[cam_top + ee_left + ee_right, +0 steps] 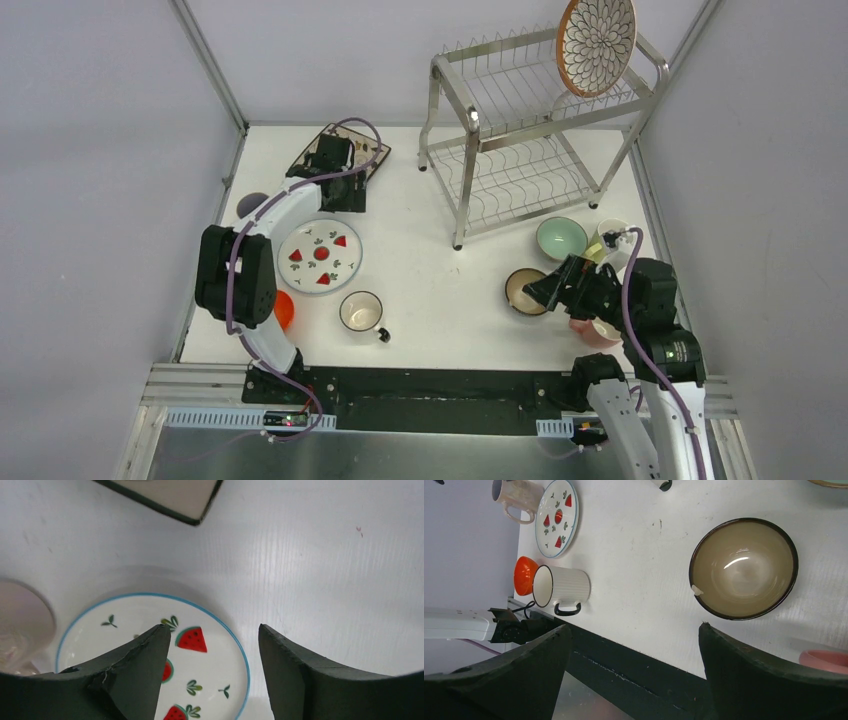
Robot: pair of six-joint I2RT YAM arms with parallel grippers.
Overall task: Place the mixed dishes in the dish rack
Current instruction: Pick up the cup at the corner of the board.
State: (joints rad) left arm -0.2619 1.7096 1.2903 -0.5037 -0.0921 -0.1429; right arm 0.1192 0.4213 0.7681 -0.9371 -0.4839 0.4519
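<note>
Top external view: I see the dish rack (pixel 530 140) at the table's (pixel 430 260) far right, shiny silver, with two slotted wire tiers.
Petal plate (pixel 596 42): round, brown-rimmed, on edge in the top tier.
Left gripper (pixel 212 630): jaws apart, empty, over bare table between the square plate (pixel 170 495) and the watermelon plate (pixel 150 650).
Right gripper (pixel 634 627): spread wide, holding nothing, near the brown bowl (pixel 744 567), which has a dark rim and a glossy cream inside.
Loose on the table: mint bowl (pixel 561 238), orange bowl (pixel 283 309), ribbed white cup (pixel 361 311).

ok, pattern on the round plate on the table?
The plate: white, red watermelon slices, green sprigs, blue rim. Best in left wrist view.
</note>
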